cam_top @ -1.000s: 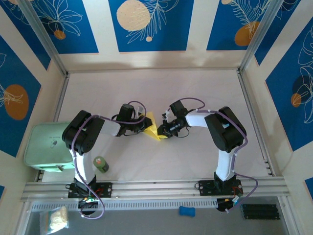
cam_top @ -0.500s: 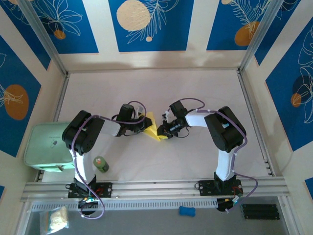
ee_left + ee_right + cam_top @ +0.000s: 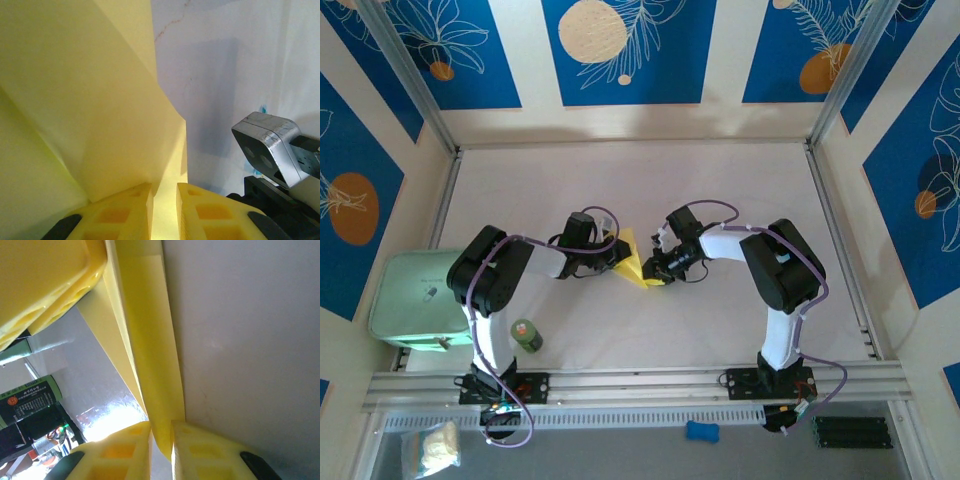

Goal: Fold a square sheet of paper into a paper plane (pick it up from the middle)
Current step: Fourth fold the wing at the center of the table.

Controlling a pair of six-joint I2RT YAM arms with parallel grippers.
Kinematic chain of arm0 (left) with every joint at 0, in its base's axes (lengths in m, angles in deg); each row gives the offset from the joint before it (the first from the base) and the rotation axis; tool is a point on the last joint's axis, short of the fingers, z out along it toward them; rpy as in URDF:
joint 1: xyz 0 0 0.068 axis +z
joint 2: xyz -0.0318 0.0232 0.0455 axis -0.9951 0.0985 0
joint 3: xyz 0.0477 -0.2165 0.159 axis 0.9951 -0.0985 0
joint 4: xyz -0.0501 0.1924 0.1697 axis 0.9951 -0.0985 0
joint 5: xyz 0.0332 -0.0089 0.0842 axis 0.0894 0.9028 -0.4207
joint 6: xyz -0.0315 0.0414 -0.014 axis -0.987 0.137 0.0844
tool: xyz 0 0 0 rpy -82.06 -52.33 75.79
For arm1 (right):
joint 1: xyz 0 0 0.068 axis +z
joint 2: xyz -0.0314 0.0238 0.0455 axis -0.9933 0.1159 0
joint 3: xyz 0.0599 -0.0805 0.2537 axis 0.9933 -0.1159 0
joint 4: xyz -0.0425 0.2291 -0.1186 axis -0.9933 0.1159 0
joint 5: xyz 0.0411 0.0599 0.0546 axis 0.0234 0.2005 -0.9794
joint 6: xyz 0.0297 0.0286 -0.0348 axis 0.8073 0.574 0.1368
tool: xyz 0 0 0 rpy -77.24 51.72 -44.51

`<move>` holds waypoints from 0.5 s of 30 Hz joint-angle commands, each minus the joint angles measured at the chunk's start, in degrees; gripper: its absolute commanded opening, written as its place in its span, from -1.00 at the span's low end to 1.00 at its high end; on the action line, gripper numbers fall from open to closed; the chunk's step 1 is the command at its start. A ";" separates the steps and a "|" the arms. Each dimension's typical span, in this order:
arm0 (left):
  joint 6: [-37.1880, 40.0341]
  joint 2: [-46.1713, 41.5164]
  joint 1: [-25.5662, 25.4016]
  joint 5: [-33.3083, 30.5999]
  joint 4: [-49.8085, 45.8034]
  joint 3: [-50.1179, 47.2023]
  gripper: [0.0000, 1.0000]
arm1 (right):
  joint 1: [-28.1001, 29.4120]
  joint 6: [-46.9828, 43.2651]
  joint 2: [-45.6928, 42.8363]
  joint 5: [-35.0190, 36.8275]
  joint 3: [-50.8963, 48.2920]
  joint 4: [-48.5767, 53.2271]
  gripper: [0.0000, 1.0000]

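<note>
The yellow sheet of paper (image 3: 632, 262), folded into a narrow creased shape, is held up between both grippers at the middle of the table. My left gripper (image 3: 617, 262) comes in from the left and is shut on one folded edge. In the left wrist view the paper (image 3: 90, 100) runs down into the narrow gap of that gripper (image 3: 164, 192). My right gripper (image 3: 653, 272) comes in from the right, shut on the opposite end. In the right wrist view a folded strip of paper (image 3: 150, 340) is pinched in the right gripper (image 3: 161, 432), with the left gripper's yellow fingers (image 3: 45, 280) close by.
A small green bottle (image 3: 526, 334) stands by the left arm's base, and it shows again (image 3: 30, 400) in the right wrist view. A mint-green box (image 3: 415, 298) sits off the table's left edge. White table surface (image 3: 620, 180) stretches behind the grippers.
</note>
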 commanded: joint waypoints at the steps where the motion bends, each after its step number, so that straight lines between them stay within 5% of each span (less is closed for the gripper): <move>1: 0.82 0.68 -0.03 -3.15 -4.02 -1.39 -0.58 | 0.43 -1.27 -0.69 0.21 -0.53 2.11 -0.68; 15: 0.63 0.58 -0.03 -3.81 -5.42 -1.13 -0.59 | 0.30 -1.36 1.86 0.60 0.00 2.61 -0.78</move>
